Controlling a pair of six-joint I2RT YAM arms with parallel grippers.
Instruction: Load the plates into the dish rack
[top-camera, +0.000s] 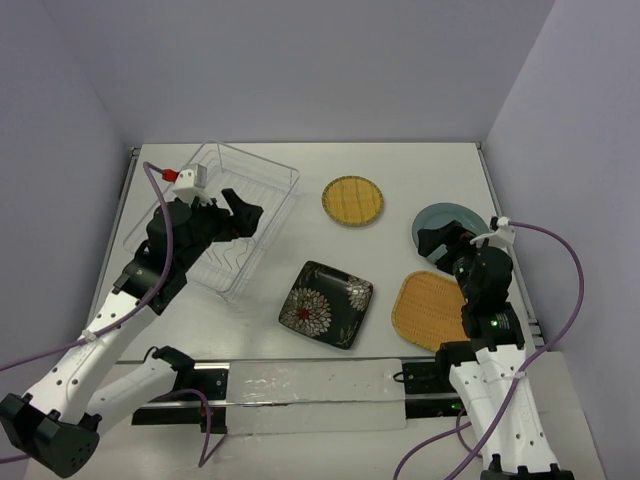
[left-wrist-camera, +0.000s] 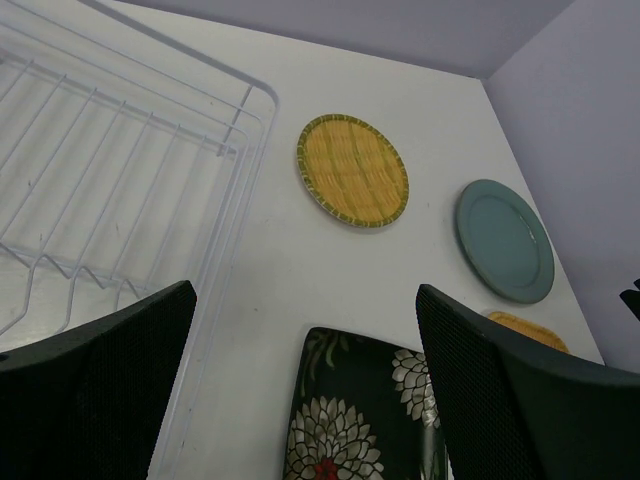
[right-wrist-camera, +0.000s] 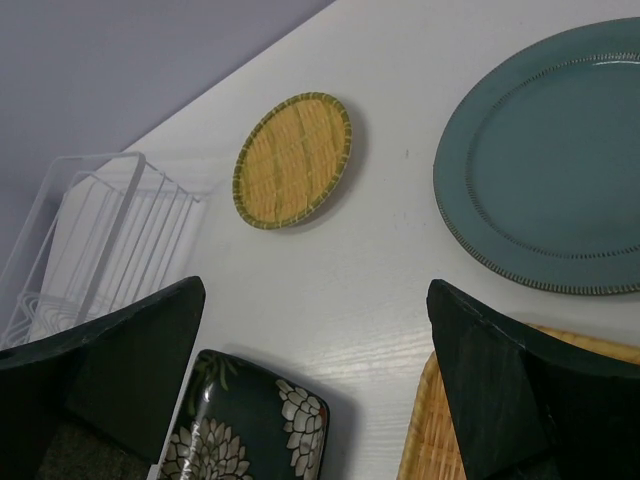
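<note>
The clear wire dish rack (top-camera: 262, 172) stands at the left; no plate shows in it. The black square flowered plate (top-camera: 326, 304) lies in the middle. The round yellow woven plate (top-camera: 353, 201) lies behind it. The teal-grey plate (top-camera: 455, 214) lies at the right, partly hidden by my right arm. The orange-yellow woven plate (top-camera: 428, 310) lies in front of it. My left gripper (top-camera: 243, 219) is open and empty over the rack's right side. My right gripper (top-camera: 440, 240) is open and empty above the teal-grey plate's near edge.
Purple walls enclose the white table (top-camera: 400, 165) at the back and sides. A clear strip (top-camera: 300, 390) lies along the near edge between the arm bases. Purple cables (top-camera: 565, 250) loop from both arms.
</note>
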